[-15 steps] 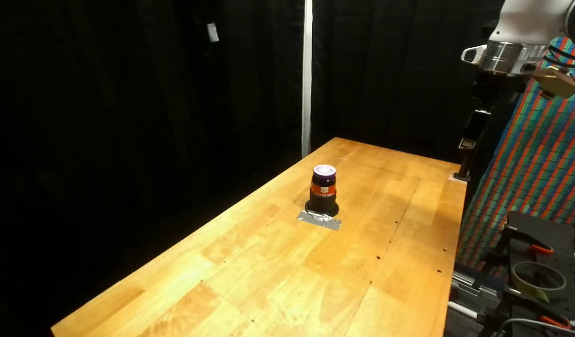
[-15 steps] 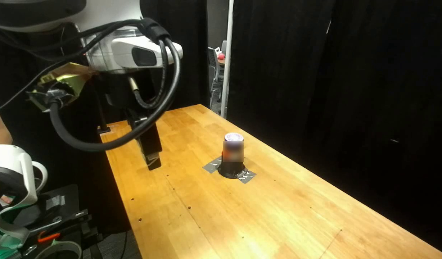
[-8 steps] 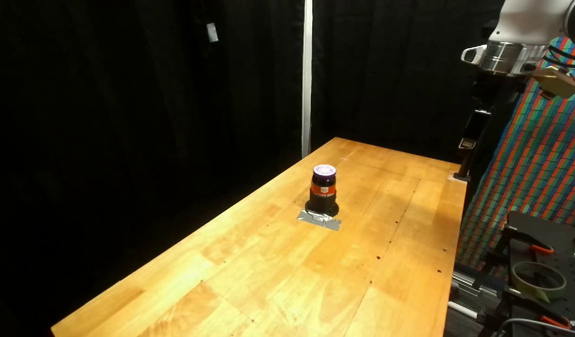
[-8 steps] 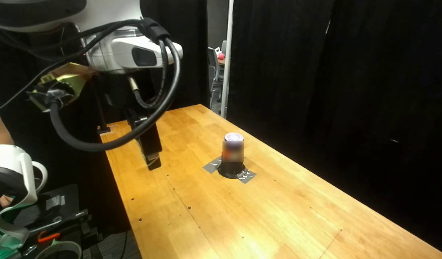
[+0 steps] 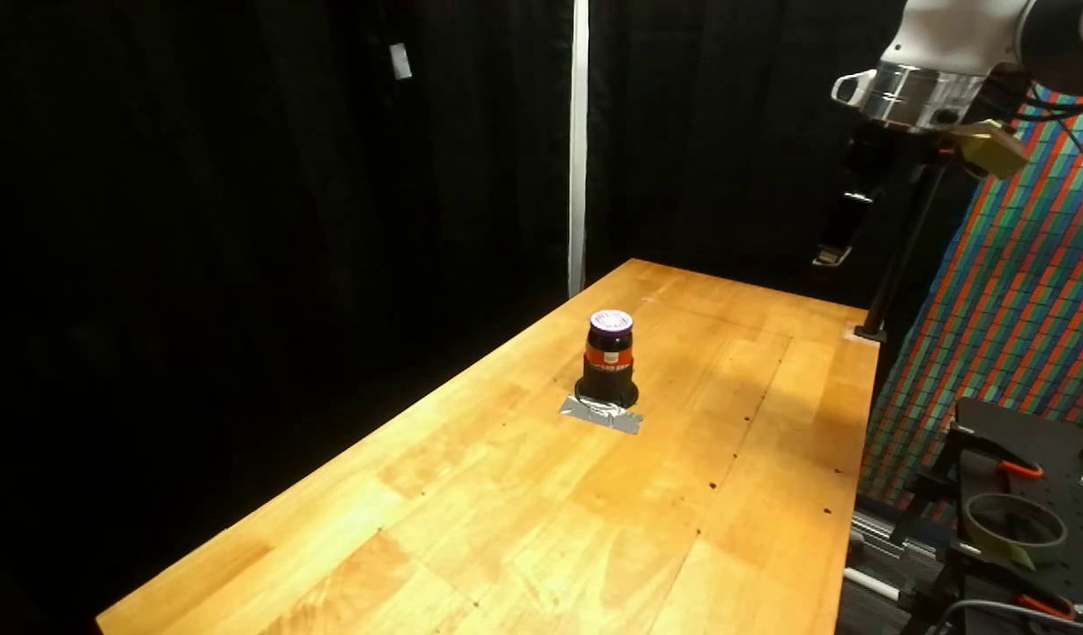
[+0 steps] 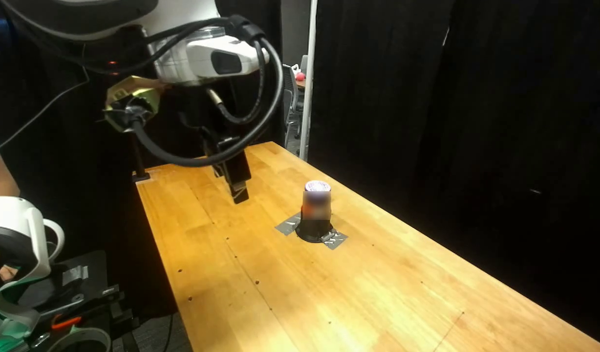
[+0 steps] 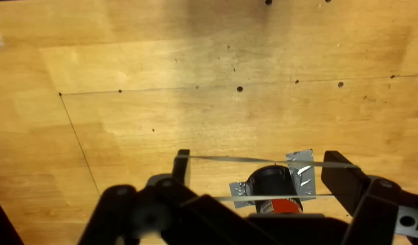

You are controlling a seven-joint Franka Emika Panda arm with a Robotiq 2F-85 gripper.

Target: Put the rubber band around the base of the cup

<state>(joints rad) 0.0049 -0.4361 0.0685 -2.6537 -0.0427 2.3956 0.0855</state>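
On my wrist feed the gripper (image 7: 258, 161) has its fingers (image 7: 343, 182) spread wide, and the rubber band (image 7: 250, 159) is looped round both of them, its two strands stretched across the gap. Past the fingertips and lower down I have the cup (image 7: 271, 183), upright on the table (image 7: 127, 112). From the wrist it falls between the fingers, one strand crossing in front of its side, its top hidden behind the gripper. In both exterior views I see the fingers hanging above the table, off to one side of the cup and clear of it; its pale round top shows there. Strips of silver tape (image 7: 301, 177) lie at its base, also beyond the fingertips. Well away from the fingers, in an exterior view, a tape roll (image 5: 1046, 549) sits on a dark shelf (image 5: 1026, 422), and a black curtain (image 5: 286, 220) hangs behind the table.
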